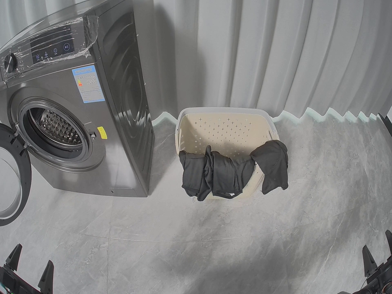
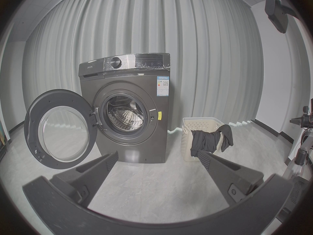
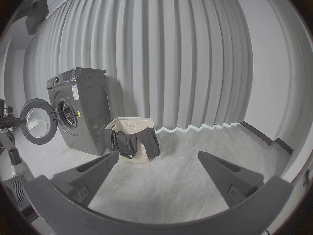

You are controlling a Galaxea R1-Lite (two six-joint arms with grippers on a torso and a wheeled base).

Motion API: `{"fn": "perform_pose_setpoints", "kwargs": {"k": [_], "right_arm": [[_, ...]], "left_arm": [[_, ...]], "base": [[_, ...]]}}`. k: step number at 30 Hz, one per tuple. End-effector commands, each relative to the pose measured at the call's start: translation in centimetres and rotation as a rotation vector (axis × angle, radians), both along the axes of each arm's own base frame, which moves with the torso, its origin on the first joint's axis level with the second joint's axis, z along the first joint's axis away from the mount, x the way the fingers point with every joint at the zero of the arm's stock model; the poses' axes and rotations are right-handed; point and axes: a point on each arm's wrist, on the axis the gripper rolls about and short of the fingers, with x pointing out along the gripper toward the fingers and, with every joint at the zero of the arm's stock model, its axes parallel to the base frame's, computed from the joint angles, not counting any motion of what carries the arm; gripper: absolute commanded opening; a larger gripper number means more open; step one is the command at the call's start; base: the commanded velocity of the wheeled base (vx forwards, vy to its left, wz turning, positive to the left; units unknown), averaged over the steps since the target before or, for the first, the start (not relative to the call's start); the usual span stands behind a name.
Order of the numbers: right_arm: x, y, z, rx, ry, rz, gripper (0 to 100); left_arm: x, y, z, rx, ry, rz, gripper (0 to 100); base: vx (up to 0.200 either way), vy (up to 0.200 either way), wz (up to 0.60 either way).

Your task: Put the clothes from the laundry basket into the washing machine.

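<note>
A cream laundry basket [image 1: 226, 131] [image 2: 199, 125] [image 3: 130, 126] stands on the floor to the right of a grey washing machine [image 1: 81, 103] [image 2: 130, 108] [image 3: 81, 108]. Dark clothes [image 1: 228, 170] [image 2: 210, 141] [image 3: 130, 142] hang over the basket's front rim. The machine's round door [image 1: 10, 176] [image 2: 60, 129] [image 3: 36, 125] is swung open and the drum [image 1: 59, 127] [image 2: 125, 115] looks bare inside. My left gripper [image 1: 30, 264] [image 2: 158, 155] is open at the lower left, well short of the machine. My right gripper [image 1: 379, 248] [image 3: 158, 155] is open at the lower right, well away from the basket.
Pleated white curtains [image 1: 265, 41] run behind the machine and basket. Grey marble-look floor [image 1: 204, 241] lies open between me and both. In each wrist view, my other arm shows off to one side.
</note>
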Motion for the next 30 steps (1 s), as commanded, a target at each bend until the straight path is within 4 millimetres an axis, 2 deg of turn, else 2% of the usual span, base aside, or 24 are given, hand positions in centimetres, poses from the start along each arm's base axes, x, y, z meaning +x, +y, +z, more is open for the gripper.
{"fn": "perform_pose_setpoints", "kwargs": {"k": [1, 10, 22, 30], "right_arm": [[0.01, 0.0, -0.53, 0.0, 0.002, 0.0, 100], [0.01, 0.0, -0.53, 0.0, 0.002, 0.0, 100], [0.01, 0.0, -0.53, 0.0, 0.002, 0.002, 100], [0.01, 0.0, -0.53, 0.0, 0.002, 0.0, 100]], "left_arm": [[-0.03, 0.0, -0.44, 0.0, -0.003, -0.001, 100], [-0.03, 0.0, -0.44, -0.001, -0.003, -0.001, 100], [-0.03, 0.0, -0.44, -0.001, -0.003, -0.001, 100], [-0.02, 0.0, -0.48, -0.003, -0.002, -0.001, 100]], "base": [[0.0, -0.2, 0.0], [0.0, -0.2, 0.0], [0.0, 0.0, 0.0], [0.2, 0.0, 0.0]]}}
